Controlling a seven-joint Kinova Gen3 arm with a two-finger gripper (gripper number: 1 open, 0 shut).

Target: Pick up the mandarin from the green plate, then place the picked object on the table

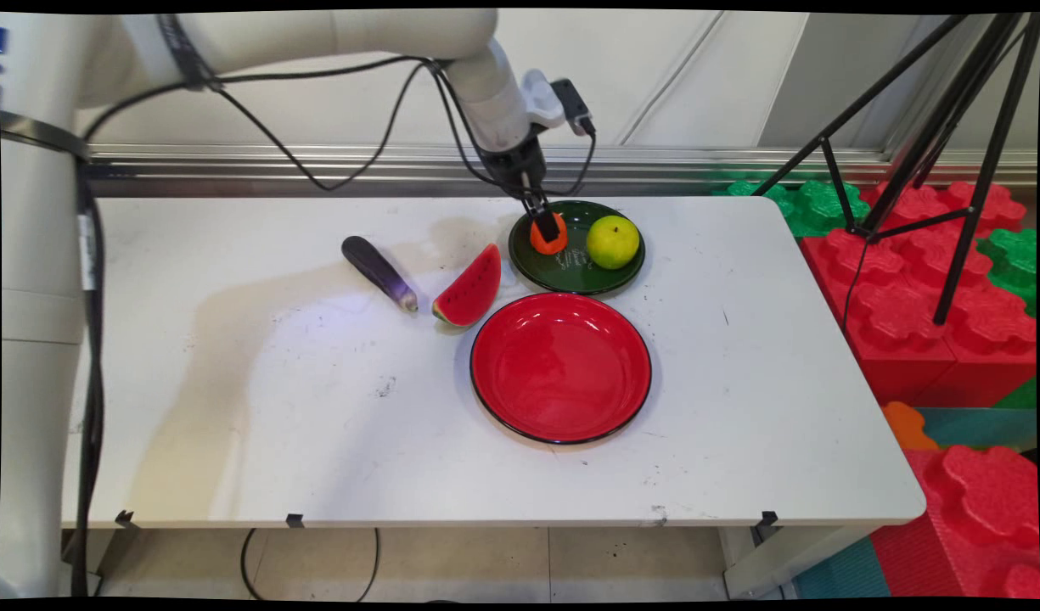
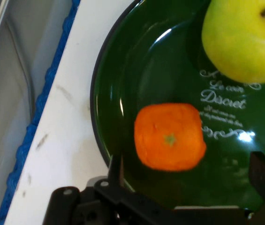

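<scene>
Table [image 1: 231,407], white and flat-topped, carries every item recorded below; scuff marks show on its surface.

Item 1: round red plate with a black rim [image 1: 561,367], lying near the table's middle, nothing on it.

Item 2: round dark green glossy plate [image 1: 570,267], just behind the red plate, the two rims close to touching. White lettering is printed on its floor. In the hand view this plate [image 2: 137,70] fills most of the frame.

Item 3: red toy watermelon wedge with a green rind [image 1: 471,288], on the table just left of both plates.

Item 4: dark purple toy eggplant [image 1: 379,271], on the table left of the wedge, near it but apart.

Item 5: yellow-green round fruit with a short stem [image 1: 613,241], resting on the right half of the green plate; seen also in the hand view [image 2: 245,42].

Item 6: small orange toy tangerine [image 1: 547,246], resting on the left half of the green plate, apart from the yellow-green fruit. The hand view shows it [image 2: 170,136] sitting on the plate floor.

Item 7: black two-finger gripper [image 1: 547,222], lowered over the tangerine. In the hand view the gripper [image 2: 188,171] straddles it, fingers [image 2: 116,166] spread wider than the fruit. A gap shows on the right side, so no grip is made.
</scene>
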